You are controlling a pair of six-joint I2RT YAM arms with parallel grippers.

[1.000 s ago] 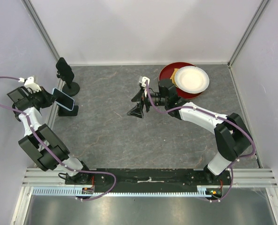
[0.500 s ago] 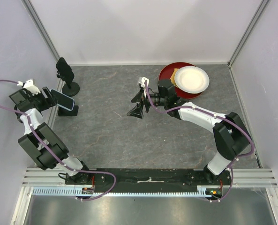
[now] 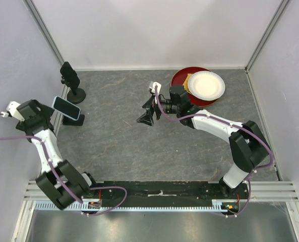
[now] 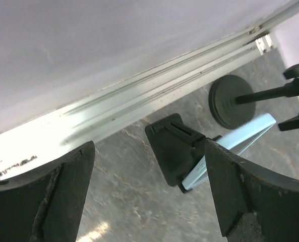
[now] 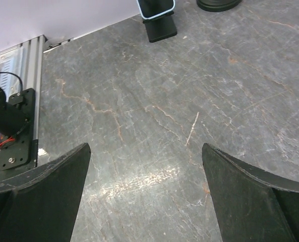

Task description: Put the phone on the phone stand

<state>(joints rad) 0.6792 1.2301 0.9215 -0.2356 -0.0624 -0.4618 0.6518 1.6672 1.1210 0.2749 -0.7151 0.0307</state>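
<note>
The light blue phone (image 3: 66, 107) leans tilted on the small black phone stand (image 3: 72, 120) at the table's left edge. My left gripper (image 3: 47, 118) is open and apart from it, just to its left by the wall. In the left wrist view the phone stand (image 4: 176, 149) shows from behind with the phone (image 4: 242, 140) leaning on its far side, and my left gripper (image 4: 149, 201) holds nothing. My right gripper (image 3: 147, 112) hangs open over the middle of the table, empty. The right wrist view catches the phone (image 5: 156, 9) and the phone stand (image 5: 162, 30) at its top edge.
A black holder on a round base (image 3: 71, 81) stands just behind the phone stand, near the left wall. A red plate (image 3: 181, 77) with a white paper plate (image 3: 206, 84) on it sits at the back right. An aluminium rail (image 4: 154, 85) runs along the left wall.
My left gripper has opened, let go of the phone and drawn back to the left. The phone stays leaning on the stand. The right arm has barely moved.
</note>
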